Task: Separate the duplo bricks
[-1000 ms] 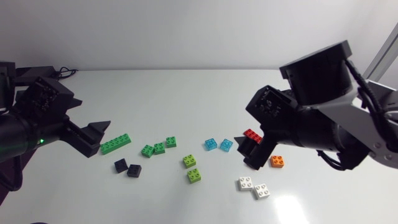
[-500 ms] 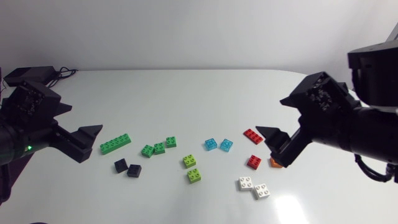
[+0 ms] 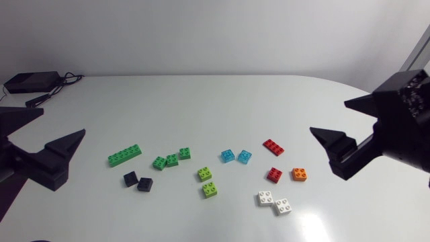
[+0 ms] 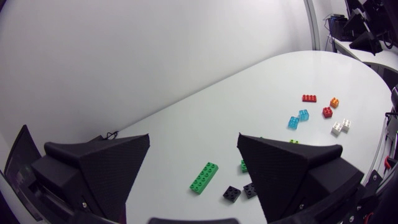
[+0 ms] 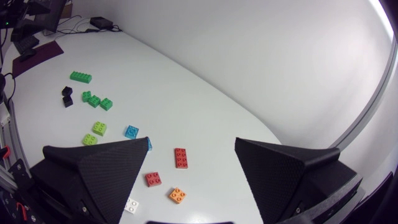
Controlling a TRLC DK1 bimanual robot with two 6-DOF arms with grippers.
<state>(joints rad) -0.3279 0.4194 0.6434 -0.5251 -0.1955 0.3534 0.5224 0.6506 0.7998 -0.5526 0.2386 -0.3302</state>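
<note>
On the table in the head view, duplo bricks lie scattered: a long green brick (image 3: 125, 155), a touching black pair (image 3: 138, 180), a white pair (image 3: 274, 202), an orange brick (image 3: 299, 174). The left gripper (image 3: 64, 121) and right gripper (image 3: 328, 116) gape wide and empty at the sides. In the left wrist view, the long green brick lies ahead, between the spread fingers. In the right wrist view, a long red brick (image 5: 181, 157) lies likewise.

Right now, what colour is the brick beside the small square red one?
It's an orange brick, clearest in the head view.

The right end effector (image 5: 191, 143) half-hides a blue brick (image 5: 149, 145) and white bricks (image 5: 132, 205); the left end effector (image 4: 194, 135) partly covers green bricks (image 4: 243, 165).
</note>
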